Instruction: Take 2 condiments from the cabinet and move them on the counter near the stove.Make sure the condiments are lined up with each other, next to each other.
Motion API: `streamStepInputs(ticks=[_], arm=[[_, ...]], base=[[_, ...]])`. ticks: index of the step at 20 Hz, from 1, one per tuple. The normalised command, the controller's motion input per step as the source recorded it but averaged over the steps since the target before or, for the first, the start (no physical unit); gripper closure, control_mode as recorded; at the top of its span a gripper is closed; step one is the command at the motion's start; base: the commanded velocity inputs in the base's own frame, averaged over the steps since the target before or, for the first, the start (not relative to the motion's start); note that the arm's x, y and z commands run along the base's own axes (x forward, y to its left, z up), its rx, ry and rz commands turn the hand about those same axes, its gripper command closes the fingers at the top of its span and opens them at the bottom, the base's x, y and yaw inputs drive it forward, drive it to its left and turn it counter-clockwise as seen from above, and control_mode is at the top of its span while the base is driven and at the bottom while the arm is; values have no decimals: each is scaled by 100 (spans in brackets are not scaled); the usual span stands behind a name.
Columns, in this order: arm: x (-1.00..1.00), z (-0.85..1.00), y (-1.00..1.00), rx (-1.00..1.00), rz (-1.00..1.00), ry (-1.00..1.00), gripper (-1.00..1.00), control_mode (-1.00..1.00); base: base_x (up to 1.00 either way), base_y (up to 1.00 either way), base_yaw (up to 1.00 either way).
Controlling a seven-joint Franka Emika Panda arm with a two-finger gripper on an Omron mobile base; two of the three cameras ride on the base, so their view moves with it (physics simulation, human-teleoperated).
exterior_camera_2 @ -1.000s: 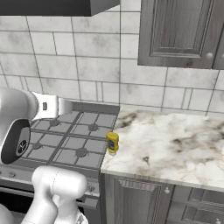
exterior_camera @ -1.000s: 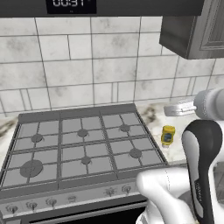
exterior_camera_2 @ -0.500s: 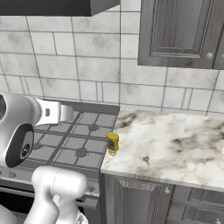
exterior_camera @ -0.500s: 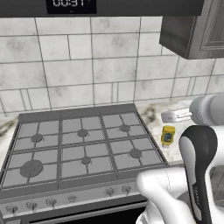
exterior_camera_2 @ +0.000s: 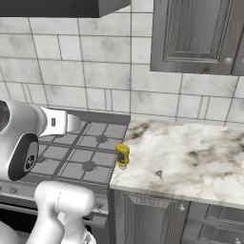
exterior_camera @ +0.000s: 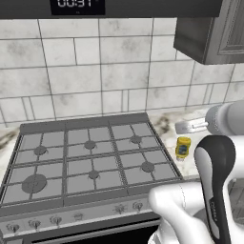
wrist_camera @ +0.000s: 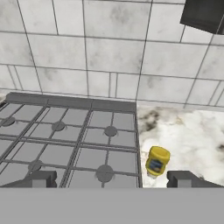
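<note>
The arm reaches forward over the stove's (exterior_camera: 90,152) right side, its fingers (wrist_camera: 39,178) spread wide and empty, while the yellow squeeze bottle (wrist_camera: 156,161) stands upright on the marble desk (exterior_camera_2: 190,157) just beside the stove, under the closed grey cabinet (exterior_camera_2: 198,35).

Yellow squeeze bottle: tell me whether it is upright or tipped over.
Upright. The yellow squeeze bottle stands on its cap on the counter beside the stove.
</note>
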Motion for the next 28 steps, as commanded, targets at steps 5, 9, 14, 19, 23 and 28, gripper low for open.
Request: streamStepInputs(ticks=[5,9,14,19,23,28], arm=[[0,0,0,0,0,0,-100,100],[0,0,0,0,0,0,-100,100],[0,0,0,0,0,0,-100,100],[0,0,0,0,0,0,-100,100],[0,0,0,0,0,0,-100,100],[0,0,0,0,0,0,-100,100]], base=[[-10,0,0],[-77,-1,-1],[-68,-33,-22],[12,-73,-21],[0,-100,-19],[10,-99,-7]])
